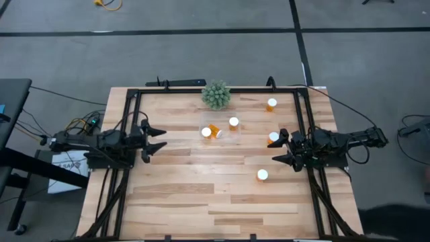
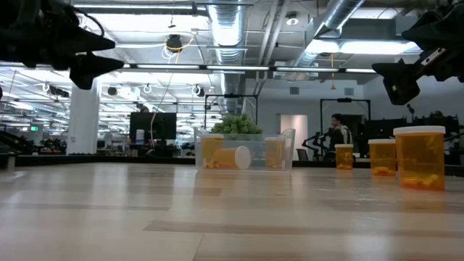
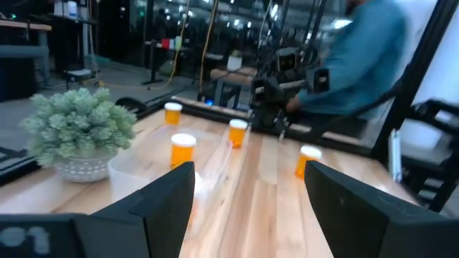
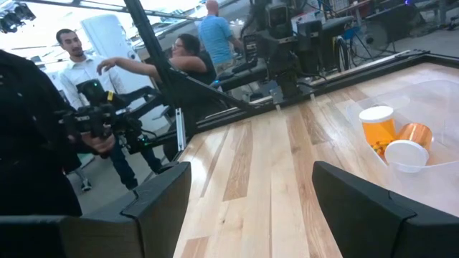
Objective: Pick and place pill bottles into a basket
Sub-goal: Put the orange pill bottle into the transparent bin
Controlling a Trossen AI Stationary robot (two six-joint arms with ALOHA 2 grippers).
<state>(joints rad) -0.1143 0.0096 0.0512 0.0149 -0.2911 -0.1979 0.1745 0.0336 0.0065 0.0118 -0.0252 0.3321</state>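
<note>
Bottles still loose: my right gripper [image 1: 277, 149], jaws spread and empty, sits just beside one upright pill bottle [image 1: 273, 138] by the bench's right edge, basket [image 1: 236, 134] mid-bench, left gripper [image 1: 158, 140] open, farther.

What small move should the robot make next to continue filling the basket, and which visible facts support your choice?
Probably the right hand should reach to the pill bottle right beside it. That hand is open and empty, and this bottle stands upright outside the basket, which already holds three. The left hand, also open, waits farther away at the table's left side.
</note>
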